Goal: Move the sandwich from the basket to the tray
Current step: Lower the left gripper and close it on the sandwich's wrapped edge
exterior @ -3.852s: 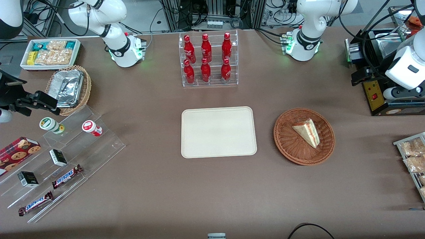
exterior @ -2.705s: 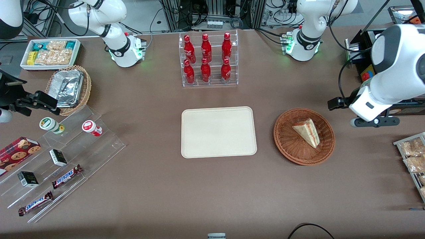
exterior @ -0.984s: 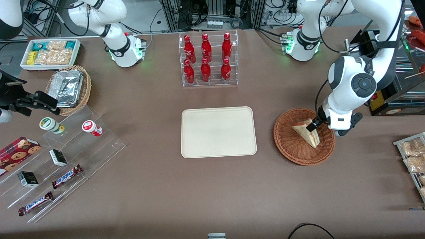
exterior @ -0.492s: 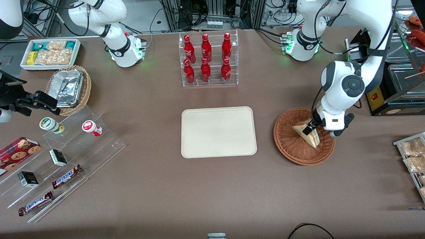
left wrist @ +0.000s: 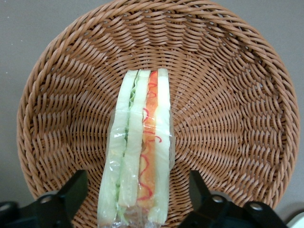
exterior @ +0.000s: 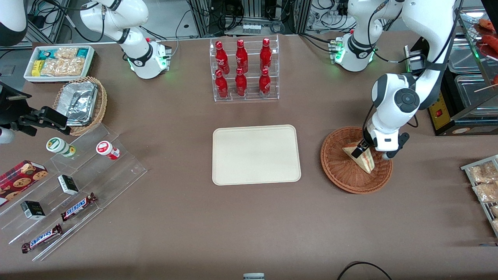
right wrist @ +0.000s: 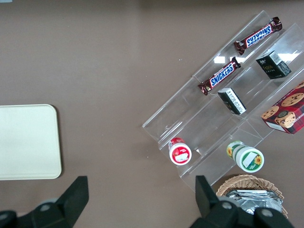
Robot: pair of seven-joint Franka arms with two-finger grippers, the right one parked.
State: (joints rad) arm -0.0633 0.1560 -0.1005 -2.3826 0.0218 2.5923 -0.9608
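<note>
one sandwich (exterior: pixel 363 158) lies in the basket (exterior: pixel 338 171), gripper (exterior: pixel 360 149) low over it, tray (exterior: pixel 256 154) well apart | wrist: fingers (left wrist: pixel 71 190) spread wide, sandwich (left wrist: pixel 140 152) between them, untouched, basket (left wrist: pixel 228 95) underneath | parked wrist: tray (right wrist: pixel 28 142) edge and snack display

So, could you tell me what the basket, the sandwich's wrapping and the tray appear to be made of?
The basket looks like woven wicker, reddish-brown, its strands plainly visible. The sandwich seems wrapped in clear plastic film, which glints and creases. The tray is smooth, matte cream, possibly plastic or moulded fibre. The open gripper straddles the sandwich.
</note>
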